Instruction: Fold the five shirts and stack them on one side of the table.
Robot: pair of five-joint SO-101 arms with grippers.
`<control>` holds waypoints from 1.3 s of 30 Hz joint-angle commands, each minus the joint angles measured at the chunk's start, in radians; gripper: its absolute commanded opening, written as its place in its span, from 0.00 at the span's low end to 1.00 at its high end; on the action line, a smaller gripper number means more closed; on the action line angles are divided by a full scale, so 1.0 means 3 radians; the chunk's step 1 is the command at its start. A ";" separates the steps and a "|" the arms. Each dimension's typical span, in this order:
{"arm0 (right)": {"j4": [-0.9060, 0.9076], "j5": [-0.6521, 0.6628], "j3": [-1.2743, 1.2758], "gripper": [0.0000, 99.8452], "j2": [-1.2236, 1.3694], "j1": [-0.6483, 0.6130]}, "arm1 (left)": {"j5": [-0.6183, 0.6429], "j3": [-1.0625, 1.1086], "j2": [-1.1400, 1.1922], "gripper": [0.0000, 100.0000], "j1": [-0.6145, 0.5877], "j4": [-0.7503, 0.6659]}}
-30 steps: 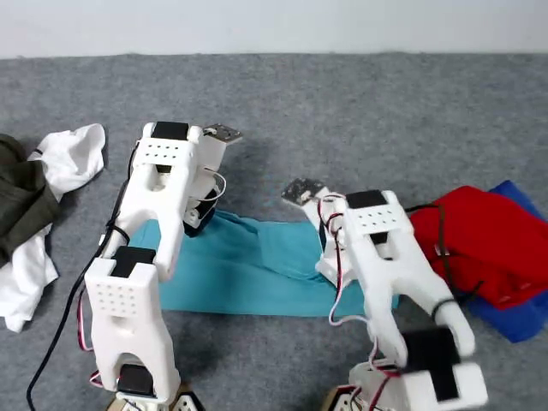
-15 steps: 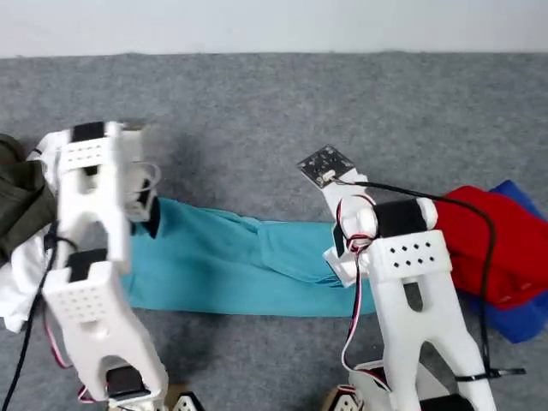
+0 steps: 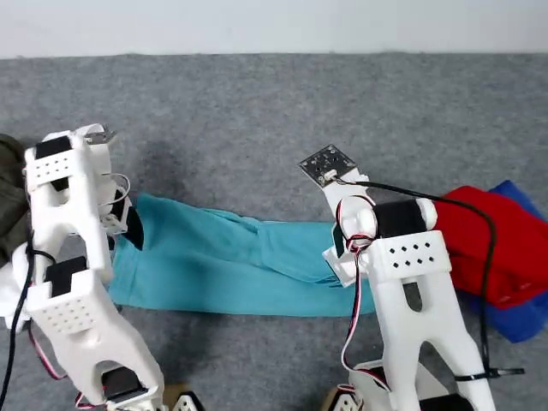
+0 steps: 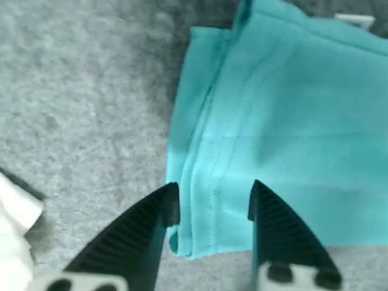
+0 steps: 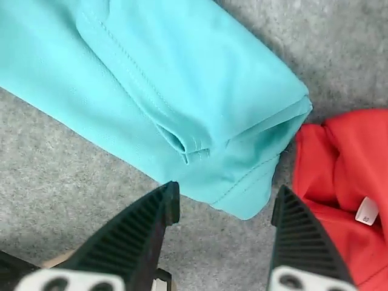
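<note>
The teal shirt [image 3: 231,265] lies folded in a long band across the table [image 3: 342,111], from 9 o'clock to 3 o'clock in the high view. The left gripper [image 4: 213,194] hangs over its 9 o'clock end, fingers spread astride the hem and pinching nothing, with the white shirt [image 3: 73,154] and dark shirt [image 3: 10,205] just beyond. The right gripper [image 5: 228,197], fingers spread wide too, hangs over the 3 o'clock end, just beside the red shirt [image 3: 488,248], which lies on the blue shirt [image 3: 514,317].

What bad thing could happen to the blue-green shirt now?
The right gripper is open over the teal shirt, close beside the red shirt, so it might pinch red cloth too. The left gripper is open at the teal shirt's corner, so it might catch only the hem and slip.
</note>
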 commanded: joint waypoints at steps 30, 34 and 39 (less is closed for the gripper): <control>0.0054 -0.0031 -0.0102 0.26 -0.0120 0.0008 | -0.0128 0.1256 -0.0199 0.01 -0.0015 -0.0946; 0.0054 -0.0031 -0.0107 0.26 -0.0125 0.0008 | -0.0118 0.1036 -0.0230 0.01 0.0102 -0.0644; 0.0054 -0.0026 -0.0118 0.26 -0.0263 0.0018 | -0.0113 0.0361 -0.0235 0.01 0.0685 0.0174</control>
